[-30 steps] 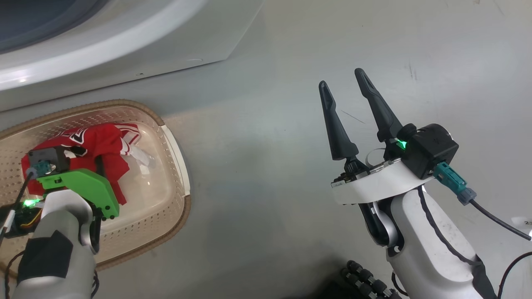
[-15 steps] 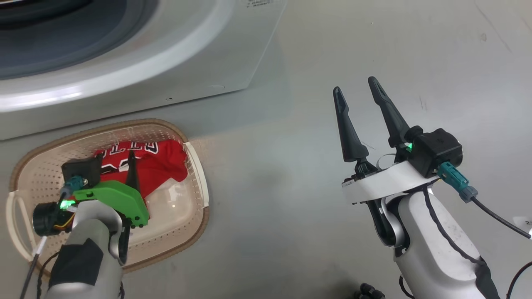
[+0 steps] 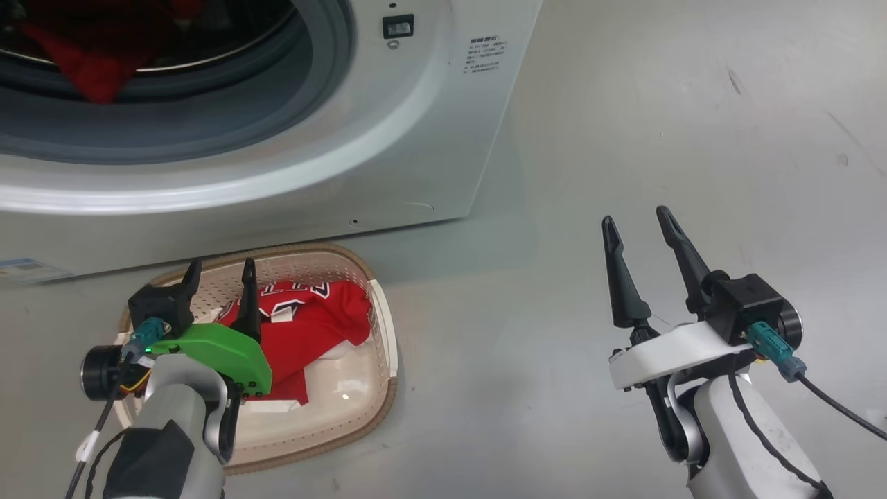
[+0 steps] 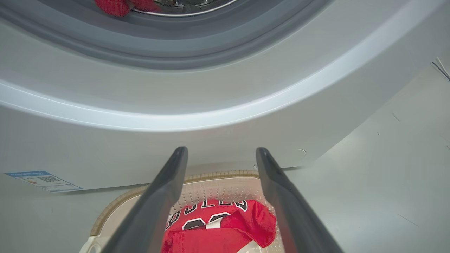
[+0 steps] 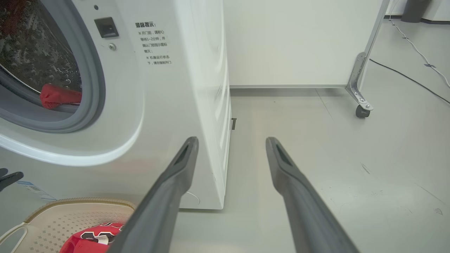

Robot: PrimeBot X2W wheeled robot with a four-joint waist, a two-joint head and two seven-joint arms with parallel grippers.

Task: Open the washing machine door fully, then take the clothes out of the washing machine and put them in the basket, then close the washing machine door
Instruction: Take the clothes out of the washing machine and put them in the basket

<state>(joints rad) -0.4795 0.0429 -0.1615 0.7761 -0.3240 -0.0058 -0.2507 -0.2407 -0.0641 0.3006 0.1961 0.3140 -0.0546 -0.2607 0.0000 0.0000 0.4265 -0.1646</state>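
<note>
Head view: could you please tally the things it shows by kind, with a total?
Washing machine: 1
Basket: 1
Red clothes bundles: 2 (one in basket, one inside machine)
Grippers: 2 (left gripper, right gripper)
Total: 6

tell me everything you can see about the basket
The basket is a small cream plastic tub, rounded-rectangular, with rows of holes in its walls, a brown woven-look rim and white handles. It stands upright on the grey floor, just in front of the washing machine. A crumpled red jersey lies inside, leaving part of the bottom bare. The open left pincer hovers over its left half; contact cannot be told.
</note>
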